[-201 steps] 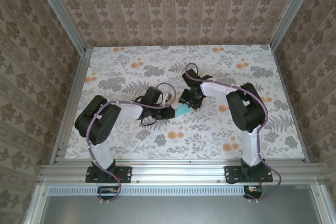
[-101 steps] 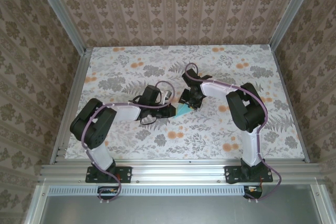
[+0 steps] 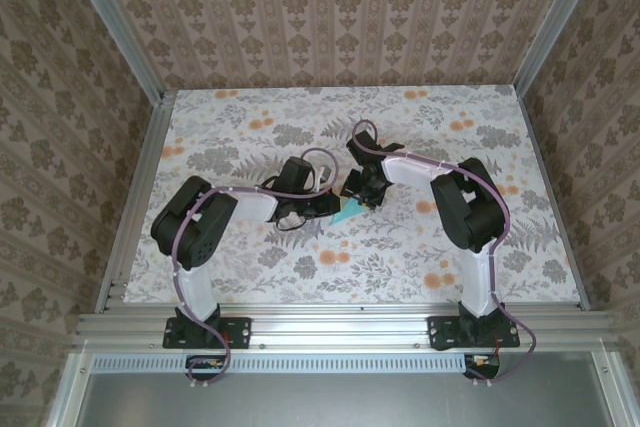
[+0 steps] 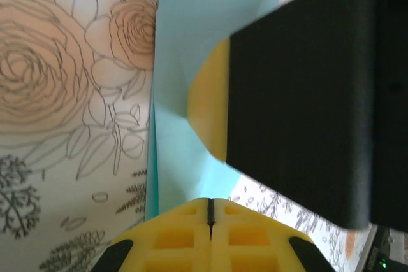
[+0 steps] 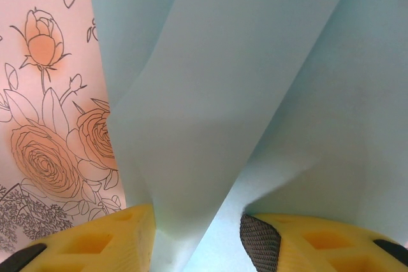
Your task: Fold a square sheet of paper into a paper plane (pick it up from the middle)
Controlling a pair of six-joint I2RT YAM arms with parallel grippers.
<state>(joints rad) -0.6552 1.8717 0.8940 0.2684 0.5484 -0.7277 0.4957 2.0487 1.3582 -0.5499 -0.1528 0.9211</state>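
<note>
Paper (image 3: 349, 212): lies on the table (image 3: 240, 137), under and just near-left of the right gripper (image 3: 362, 191). It is partly folded. In the right wrist view a raised ridge is seen running down between that gripper's fingers.

Right gripper: jaws are held apart, straddling the ridge and not clamped on it. This is judged to steady the sheet and hold the fold upright.

Left gripper (image 3: 324, 205): placed just left of the right gripper. Its pads (image 4: 185, 240) are pressed together with no gap, and the paper's edge is met at their tips. Whether a layer is nipped between them cannot be told; a crease is probably being pressed flat.

Materials: the paper is thin, matte, pale turquoise and softly buckled, with creases that are not yet sharp. The pads are yellow with moulded square pockets. The table is covered in a grey-and-orange floral print.
</note>
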